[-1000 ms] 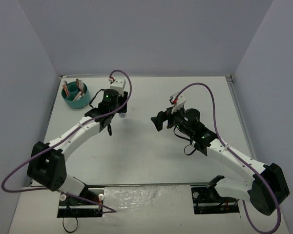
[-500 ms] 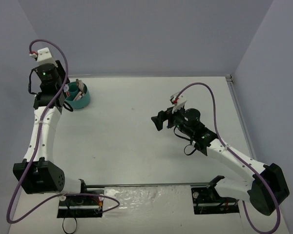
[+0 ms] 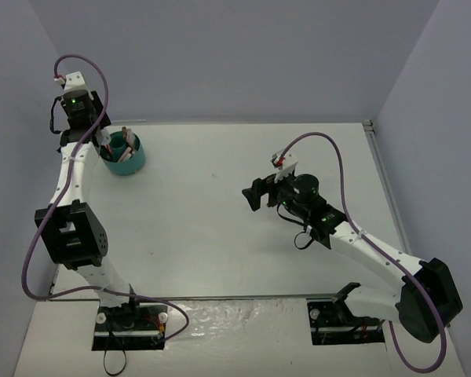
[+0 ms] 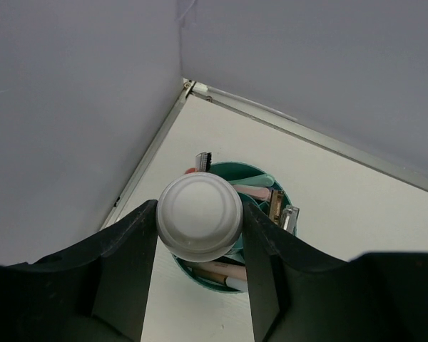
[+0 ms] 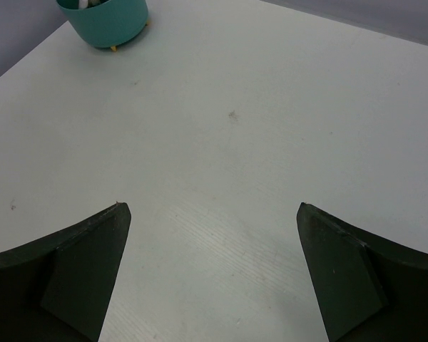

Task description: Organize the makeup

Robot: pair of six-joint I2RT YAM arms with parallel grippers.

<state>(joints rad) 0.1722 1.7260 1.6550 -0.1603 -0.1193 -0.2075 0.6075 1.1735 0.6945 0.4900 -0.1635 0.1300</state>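
While the left end effector (image 4: 198, 211) hangs directly above the round teal divided tub (image 3: 130, 164) at the white tabletop's (image 3: 220, 236) far left corner, its jaws are partly closed on the round white plastic bottle (image 4: 200, 217). Thin pink sticks (image 4: 253, 192) stand inside the tub. The right end effector (image 5: 212, 208) gapes wide, holding nothing, near the tabletop's middle.

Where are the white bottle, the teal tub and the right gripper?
white bottle (image 4: 200, 217): left wrist view, its round end.
teal tub (image 5: 108, 25): right wrist view, its outer wall.
right gripper (image 5: 212, 206): right wrist view, midway between fingers.
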